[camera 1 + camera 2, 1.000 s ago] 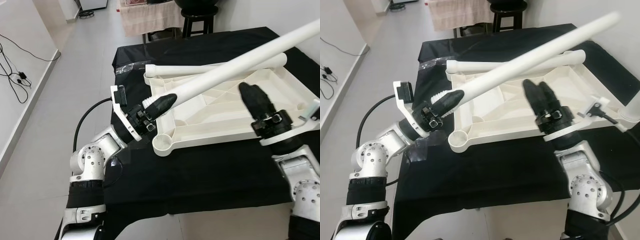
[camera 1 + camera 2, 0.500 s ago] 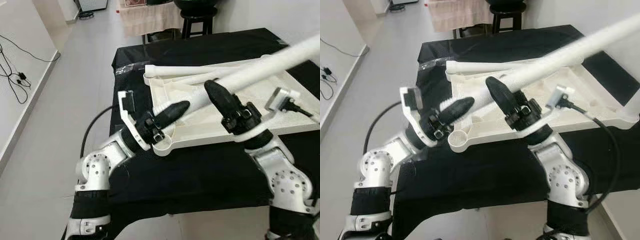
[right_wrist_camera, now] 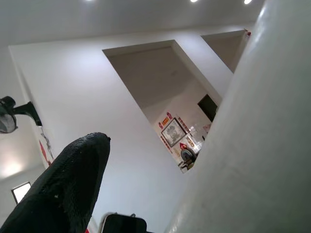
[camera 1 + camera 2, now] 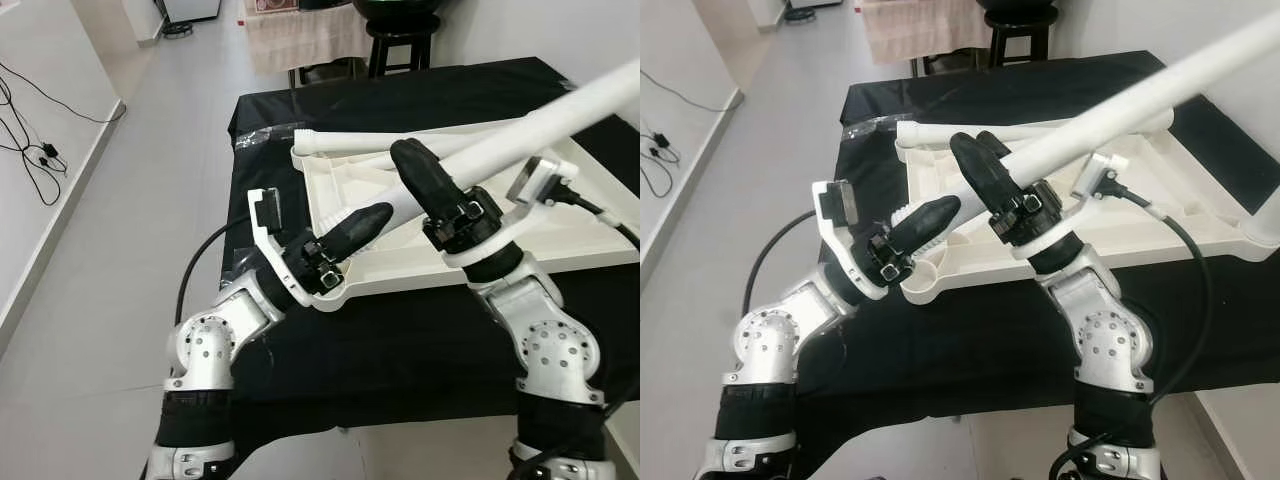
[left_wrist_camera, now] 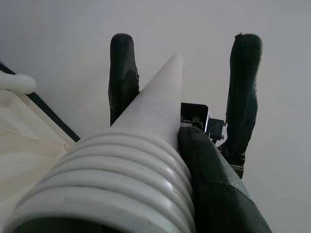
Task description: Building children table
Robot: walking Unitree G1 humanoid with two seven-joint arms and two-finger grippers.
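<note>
Inspector: Tabletop [image 4: 520,215], white plastic, lies underside up on the black-covered table [image 4: 400,340]. One corner socket [image 4: 917,283] sits at the near edge, at about 7 o'clock of the panel. A second leg [image 4: 400,140] lies along the far rim at 12 o'clock.

Assessor: And the leg being fitted?

Inspector: Long white leg [image 4: 1120,105] slants up towards 2 o'clock, its ribbed threaded end low, close above that socket. Left claw [image 4: 350,232] is closed on the leg just above the ribs. Right claw [image 4: 425,180] is open round the shaft a little higher.

Assessor: Is the thread engaged?

Inspector: Cannot tell; the left claw covers the tip. My judgement is that it is not yet seated, because the leg leans well off upright.

Assessor: Recommendation for the step?

Inspector: Bring the leg square to the panel before any turning, or the thread will likely cross. Let the lower claw steer the tip into the socket and let the upper one raise the shaft. Press lightly, since the panel rests loose on cloth and may slide.
</note>
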